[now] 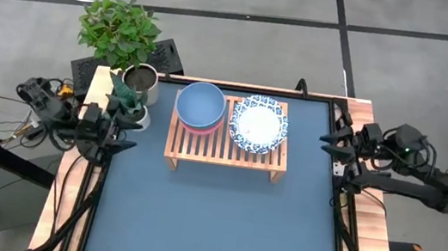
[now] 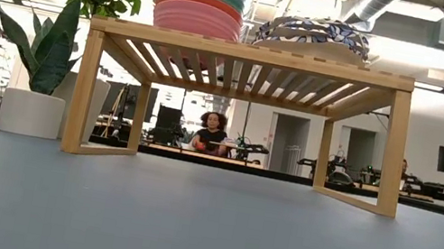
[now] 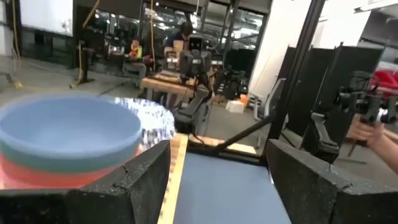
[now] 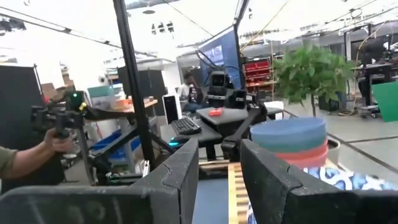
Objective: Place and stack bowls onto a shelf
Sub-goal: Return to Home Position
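The light-wood shelf [image 1: 228,143] stands at the table's far middle. On its left half sits a stack of plain bowls [image 1: 200,107], blue on top of green and pink-red [image 2: 200,3]. On its right half sits a stack of white bowls with blue patterned rims [image 1: 260,123], also in the low view [image 2: 313,36]. My left gripper [image 1: 123,133] is open and empty at the table's left edge. My right gripper [image 1: 329,153] is open and empty at the table's right edge. The plain stack shows in both wrist views [image 3: 68,140] [image 4: 289,142].
An off-white plant pot [image 1: 140,82] and a white pot with a spiky plant [image 1: 132,112] stand at the far left corner beside the shelf. The dark blue tabletop [image 1: 220,220] lies in front of the shelf. People show in the room beyond; a hand [image 4: 53,144] holds a device.
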